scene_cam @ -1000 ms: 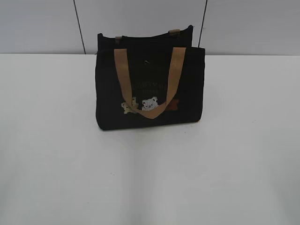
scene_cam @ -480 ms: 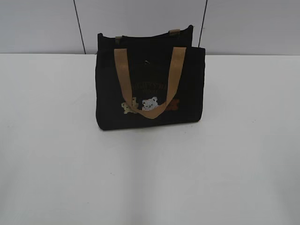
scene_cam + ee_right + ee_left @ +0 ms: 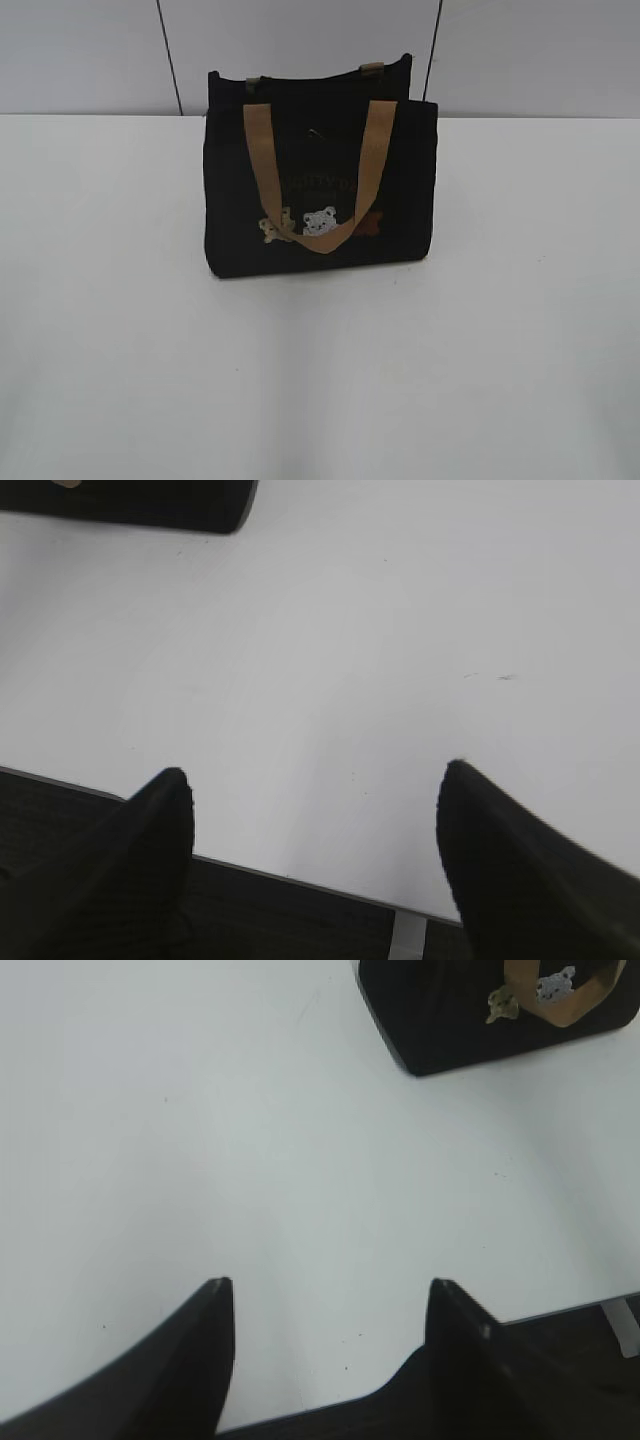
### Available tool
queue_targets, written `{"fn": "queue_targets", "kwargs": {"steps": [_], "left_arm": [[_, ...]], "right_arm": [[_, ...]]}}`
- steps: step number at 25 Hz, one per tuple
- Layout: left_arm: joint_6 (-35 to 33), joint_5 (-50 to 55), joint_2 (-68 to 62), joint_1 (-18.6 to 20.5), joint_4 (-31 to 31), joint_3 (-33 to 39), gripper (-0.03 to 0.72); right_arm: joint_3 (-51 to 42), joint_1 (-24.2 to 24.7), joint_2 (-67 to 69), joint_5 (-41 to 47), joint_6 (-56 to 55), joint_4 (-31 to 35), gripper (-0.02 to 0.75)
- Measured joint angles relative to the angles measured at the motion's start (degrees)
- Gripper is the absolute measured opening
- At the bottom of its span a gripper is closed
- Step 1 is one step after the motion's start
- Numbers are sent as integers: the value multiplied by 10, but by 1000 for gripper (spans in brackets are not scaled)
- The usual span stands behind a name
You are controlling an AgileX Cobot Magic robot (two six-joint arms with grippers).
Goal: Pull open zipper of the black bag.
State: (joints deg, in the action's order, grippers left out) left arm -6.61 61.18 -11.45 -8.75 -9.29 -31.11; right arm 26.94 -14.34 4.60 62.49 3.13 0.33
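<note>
The black bag point(image 3: 400, 190) stands upright at the back middle of the white table point(image 3: 320, 380), its front facing me. One tan handle point(image 3: 262, 170) hangs down over the printed bears point(image 3: 318, 221). I cannot make out the zipper in any view. Neither gripper shows in the exterior view. My left gripper point(image 3: 330, 1282) is open over bare table near the front edge, with the bag point(image 3: 440, 1010) far ahead to its right. My right gripper point(image 3: 315, 770) is open and empty too, and a corner of the bag point(image 3: 150, 500) lies far ahead to its left.
A grey panelled wall point(image 3: 90, 55) rises right behind the bag. The table's front edge point(image 3: 300, 872) runs just under my right fingers, with dark floor below it. The same edge point(image 3: 560, 1308) shows beside my left gripper.
</note>
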Motion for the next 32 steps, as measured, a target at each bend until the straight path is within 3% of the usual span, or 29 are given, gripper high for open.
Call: {"fn": "queue_targets", "kwargs": {"steps": [5,18,32], "left_arm": [[0,0,1,0,0,0,451],[0,0,109,0,2,0,448],[0,0,117,8,3,1,437]], "right_arm": [[0,14,0,1,0,1,575],[-1,122,-50,2,0,3,575],[-1,128,-50,2,0,7,575]]}}
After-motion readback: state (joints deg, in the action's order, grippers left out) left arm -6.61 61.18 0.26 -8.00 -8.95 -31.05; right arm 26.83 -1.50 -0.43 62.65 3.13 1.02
